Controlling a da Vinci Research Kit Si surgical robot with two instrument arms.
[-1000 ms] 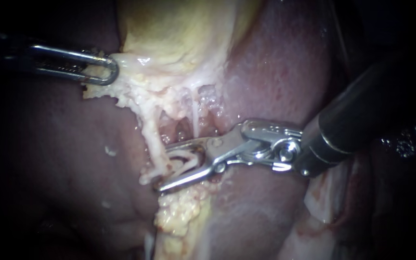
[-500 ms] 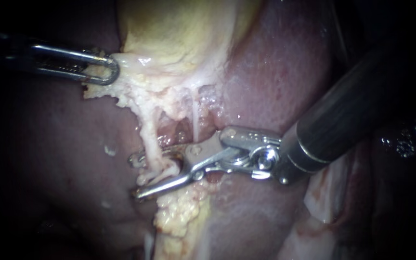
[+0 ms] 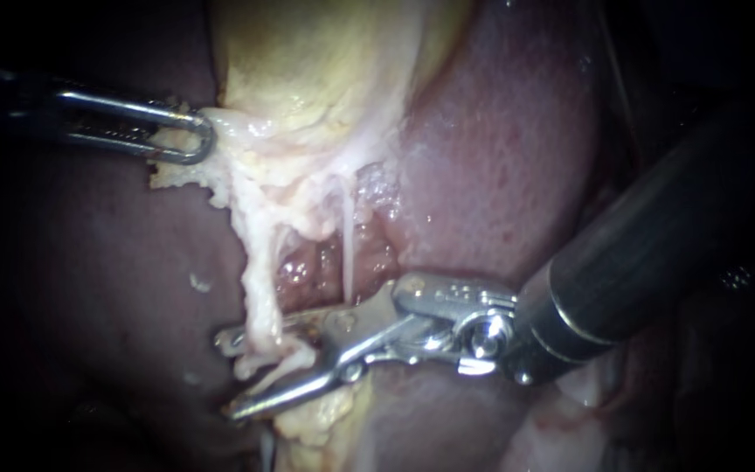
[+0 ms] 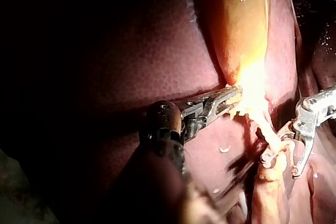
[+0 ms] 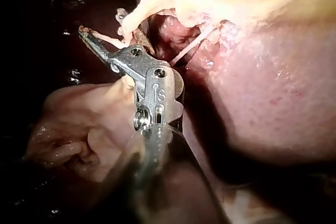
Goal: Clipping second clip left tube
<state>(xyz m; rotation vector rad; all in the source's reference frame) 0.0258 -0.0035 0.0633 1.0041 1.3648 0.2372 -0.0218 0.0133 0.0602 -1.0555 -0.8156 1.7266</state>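
Right tool, jaws parted, straddling left tube

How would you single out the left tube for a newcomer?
Start at the yellowish gallbladder, top of the endoscope view. Two pale strands hang from its lower edge; the left tube is the thicker, ragged one, passing between the open jaws of the right instrument, unlike the thin thread beside it.

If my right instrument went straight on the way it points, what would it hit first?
The left tube: it already lies in the gap at the right instrument's open tip and would slide deeper in. Past the tip lies liver, though depth is unclear.
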